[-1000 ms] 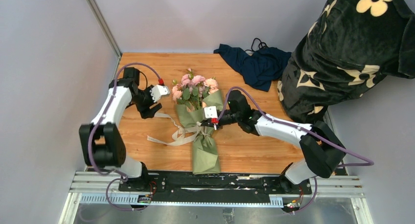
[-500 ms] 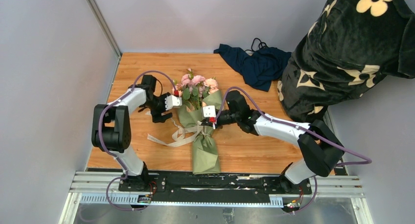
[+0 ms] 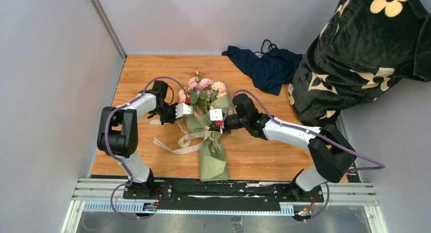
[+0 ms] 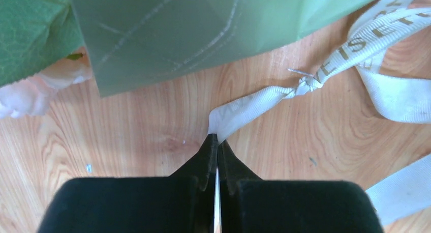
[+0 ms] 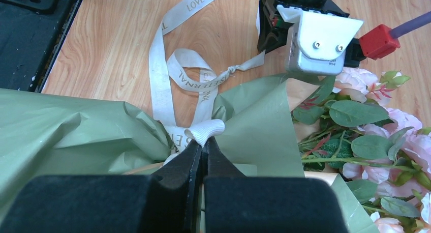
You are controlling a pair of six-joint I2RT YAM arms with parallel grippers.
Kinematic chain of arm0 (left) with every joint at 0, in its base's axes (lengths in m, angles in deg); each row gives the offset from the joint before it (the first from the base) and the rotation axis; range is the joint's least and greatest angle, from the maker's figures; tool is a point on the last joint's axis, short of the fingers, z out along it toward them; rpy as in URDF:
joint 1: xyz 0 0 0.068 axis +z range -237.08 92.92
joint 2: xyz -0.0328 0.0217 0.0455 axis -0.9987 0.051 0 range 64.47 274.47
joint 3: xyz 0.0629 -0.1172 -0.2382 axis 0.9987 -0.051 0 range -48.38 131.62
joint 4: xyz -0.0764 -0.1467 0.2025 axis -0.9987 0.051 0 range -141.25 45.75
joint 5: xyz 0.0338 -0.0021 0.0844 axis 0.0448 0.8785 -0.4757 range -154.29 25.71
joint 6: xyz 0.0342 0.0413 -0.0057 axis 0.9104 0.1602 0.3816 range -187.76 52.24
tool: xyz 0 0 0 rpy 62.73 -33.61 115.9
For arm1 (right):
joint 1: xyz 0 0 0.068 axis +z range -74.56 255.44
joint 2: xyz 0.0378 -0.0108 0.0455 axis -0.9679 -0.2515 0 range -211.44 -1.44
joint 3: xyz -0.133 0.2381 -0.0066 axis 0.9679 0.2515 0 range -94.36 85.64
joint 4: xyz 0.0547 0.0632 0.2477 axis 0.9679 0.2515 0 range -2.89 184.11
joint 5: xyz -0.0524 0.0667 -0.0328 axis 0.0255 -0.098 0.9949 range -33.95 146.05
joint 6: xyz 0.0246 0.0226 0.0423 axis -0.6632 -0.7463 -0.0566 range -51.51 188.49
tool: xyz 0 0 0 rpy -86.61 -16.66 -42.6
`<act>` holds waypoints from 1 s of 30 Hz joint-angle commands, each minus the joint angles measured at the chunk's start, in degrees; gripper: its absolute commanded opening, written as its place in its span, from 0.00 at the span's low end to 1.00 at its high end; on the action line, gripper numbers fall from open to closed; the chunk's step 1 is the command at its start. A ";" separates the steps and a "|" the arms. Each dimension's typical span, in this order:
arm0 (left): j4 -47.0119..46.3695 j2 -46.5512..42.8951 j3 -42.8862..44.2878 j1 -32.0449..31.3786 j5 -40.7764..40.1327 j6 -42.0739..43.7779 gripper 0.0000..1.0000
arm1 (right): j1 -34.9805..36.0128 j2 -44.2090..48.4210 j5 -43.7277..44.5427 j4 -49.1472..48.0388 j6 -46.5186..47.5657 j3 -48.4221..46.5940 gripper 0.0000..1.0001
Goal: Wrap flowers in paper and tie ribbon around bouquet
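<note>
The left claw [image 4: 217, 140] was pinched shut on a ribbon [image 4: 264, 97] tail running toward two o'clock in its wrist view. The right claw [image 5: 203, 143] was clamped on the ribbon's loop at the waist of the bouquet [image 3: 212, 156], which lay twelve-to-six.

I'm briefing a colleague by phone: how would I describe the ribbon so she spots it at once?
Centred on the wooden table lies the bouquet, wrapped in sage-green paper. The ribbon crosses its waist and trails in loops toward the left arm. It alone is a thin cream strip with printed lettering, unlike the broad paper or the navy cloth behind.
</note>
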 commanded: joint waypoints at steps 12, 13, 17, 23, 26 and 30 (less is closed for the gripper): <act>38.40 -40.55 7.66 -22.43 -3.19 -14.88 0.00 | -0.23 -1.83 2.06 -8.10 -18.73 -2.81 0.00; 38.14 -41.72 9.75 -29.49 -2.90 -17.88 0.00 | -0.28 -2.00 2.36 -8.57 -19.71 -2.75 0.00; 32.94 -34.12 22.47 -52.26 -6.29 -33.72 0.00 | -0.23 -2.07 2.13 -9.06 -22.07 -2.72 0.00; 33.14 -11.64 50.86 -64.31 -12.54 -34.37 0.00 | -0.66 -1.37 1.47 -9.70 -22.23 -2.20 0.00; 32.95 -7.69 53.68 -66.63 -11.90 -30.15 0.00 | -1.04 -1.76 0.18 -9.46 -22.06 -2.84 0.00; 32.31 -3.11 56.51 -67.92 -11.03 -27.92 0.00 | -1.20 -2.22 -1.06 -8.20 -20.88 -3.32 0.00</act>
